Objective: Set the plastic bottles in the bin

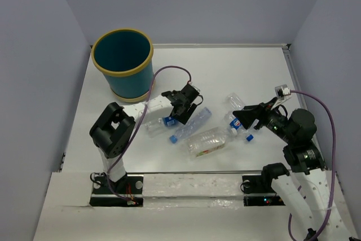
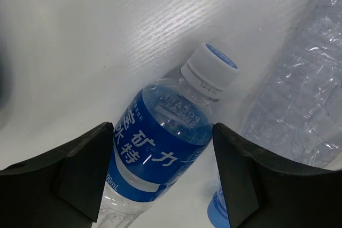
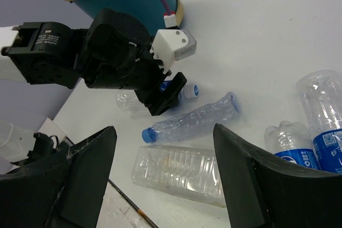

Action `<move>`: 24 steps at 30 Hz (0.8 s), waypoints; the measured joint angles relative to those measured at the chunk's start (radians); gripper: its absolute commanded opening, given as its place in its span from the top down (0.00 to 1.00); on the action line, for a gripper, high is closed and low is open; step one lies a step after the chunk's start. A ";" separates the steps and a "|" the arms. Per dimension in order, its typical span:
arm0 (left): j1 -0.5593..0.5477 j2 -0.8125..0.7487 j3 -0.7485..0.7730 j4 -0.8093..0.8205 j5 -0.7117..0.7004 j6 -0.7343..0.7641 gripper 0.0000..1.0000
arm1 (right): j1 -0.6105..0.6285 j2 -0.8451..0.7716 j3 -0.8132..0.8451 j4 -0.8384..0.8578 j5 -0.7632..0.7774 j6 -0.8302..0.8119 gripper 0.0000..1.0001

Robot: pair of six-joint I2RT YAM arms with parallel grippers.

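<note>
In the upper left of the overhead view the teal bin point(image 1: 133, 82) stands upright, yellow rim uppermost. Across the middle of the white table point(image 1: 254, 71) the plastic bottles point(image 1: 217, 137) lie on their sides, none of them inside the bin.

The left gripper point(image 1: 183, 107) is down low, just to the lower right of the bin's base, over a blue-labelled bottle point(image 2: 160, 153). In its wrist view that bottle lies between the two black fingers point(image 2: 85, 174), its white cap pointing to the upper right of the frame. The fingers stand spread on either side of the label, and I cannot tell whether they press on it or only flank it.

Just right of that bottle lies a crushed clear bottle point(image 1: 193, 124) with a blue cap. Below it in the overhead view, beside it, is a larger clear bottle point(image 1: 204, 143).

At centre right the right gripper point(image 1: 242, 120) hangs by two more: a clear bottle point(image 1: 236, 101) above it in the frame and a second blue-labelled bottle point(image 1: 231, 121) at its tip. Its jaws are apart with nothing held between them.
</note>
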 measured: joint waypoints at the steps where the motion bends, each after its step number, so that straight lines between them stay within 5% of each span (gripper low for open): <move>1: 0.002 0.002 0.000 0.004 -0.005 0.000 0.16 | 0.000 0.000 0.000 0.000 0.000 0.000 0.22; 9: 0.021 0.071 -0.005 0.014 -0.047 0.003 0.11 | 0.000 0.001 -0.003 0.004 -0.007 0.000 0.22; 18: 0.030 0.072 -0.005 0.023 -0.053 0.005 0.50 | 0.000 0.003 -0.008 0.007 -0.009 0.000 0.22; 24: 0.031 0.058 -0.003 0.008 -0.088 0.006 0.53 | 0.000 0.004 -0.008 0.007 -0.011 0.000 0.22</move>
